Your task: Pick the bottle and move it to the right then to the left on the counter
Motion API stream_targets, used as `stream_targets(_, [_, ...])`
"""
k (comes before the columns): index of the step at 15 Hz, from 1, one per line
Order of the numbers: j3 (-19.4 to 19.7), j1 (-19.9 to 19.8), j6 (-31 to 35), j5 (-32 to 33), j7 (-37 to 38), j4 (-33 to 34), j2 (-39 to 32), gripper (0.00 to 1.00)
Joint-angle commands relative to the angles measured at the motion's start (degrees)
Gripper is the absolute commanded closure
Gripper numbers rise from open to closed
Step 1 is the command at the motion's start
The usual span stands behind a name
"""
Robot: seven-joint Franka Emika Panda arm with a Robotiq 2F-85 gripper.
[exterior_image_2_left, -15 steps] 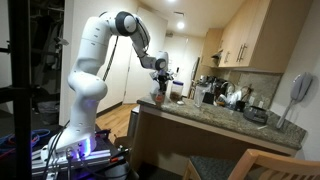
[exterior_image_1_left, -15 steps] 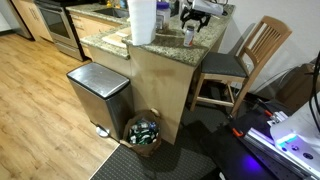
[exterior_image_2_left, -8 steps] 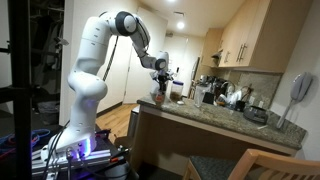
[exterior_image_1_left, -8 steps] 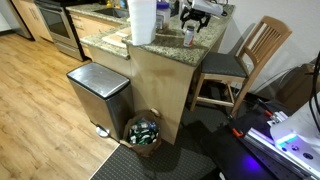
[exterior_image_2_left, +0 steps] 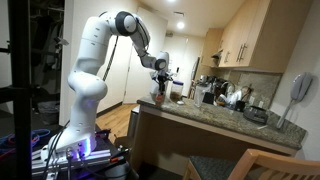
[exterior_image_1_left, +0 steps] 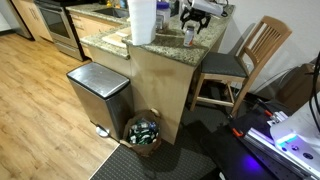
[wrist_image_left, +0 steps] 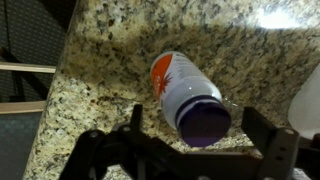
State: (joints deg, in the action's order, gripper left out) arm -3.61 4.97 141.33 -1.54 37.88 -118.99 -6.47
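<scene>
The bottle [wrist_image_left: 185,95] stands on the speckled granite counter [wrist_image_left: 100,60]. In the wrist view it is white with an orange label and a dark purple cap. My gripper [wrist_image_left: 200,125] is open, with one finger on each side of the bottle's top and gaps on both sides. In both exterior views the gripper [exterior_image_1_left: 190,18] [exterior_image_2_left: 163,78] hangs just above the small bottle [exterior_image_1_left: 188,36] [exterior_image_2_left: 158,97] near the end of the counter [exterior_image_1_left: 165,48] [exterior_image_2_left: 210,115].
A tall white paper towel roll [exterior_image_1_left: 142,20] stands on the counter close to the bottle. A white object [wrist_image_left: 308,105] sits just beside the bottle in the wrist view. A steel trash bin [exterior_image_1_left: 98,92], a paper bag [exterior_image_1_left: 143,132] and a wooden chair [exterior_image_1_left: 240,65] stand on the floor below.
</scene>
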Motion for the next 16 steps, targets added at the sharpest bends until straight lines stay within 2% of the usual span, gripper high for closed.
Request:
stream_targets(1, [-0.16, 0.19, -1.82, -3.77, -1.82, -0.41, 0.39, 0.00])
stream_targets(3, [-0.30, 0.21, -2.38, -5.81, -2.03, -0.75, 0.71, 0.00])
stream_targets(4, [0.17, 0.45, -0.86, -3.46, -0.55, -0.09, -0.01, 0.00])
stream_targets(7, [0.16, 0.46, -0.89, -3.64, -0.53, -0.09, -0.01, 0.00])
stream_targets(8, [0.29, 0.42, -0.57, -3.23, -0.46, -0.24, -0.02, 0.25])
stream_targets(9, [0.37, 0.37, -0.25, -3.03, -0.50, -0.40, -0.06, 0.26])
stream_targets(15, [0.64, 0.29, -1.08, -3.64, -0.10, -0.21, -0.08, 0.72])
stream_targets(16, [0.64, 0.30, -1.80, -3.46, -0.22, -0.01, -0.10, 0.73])
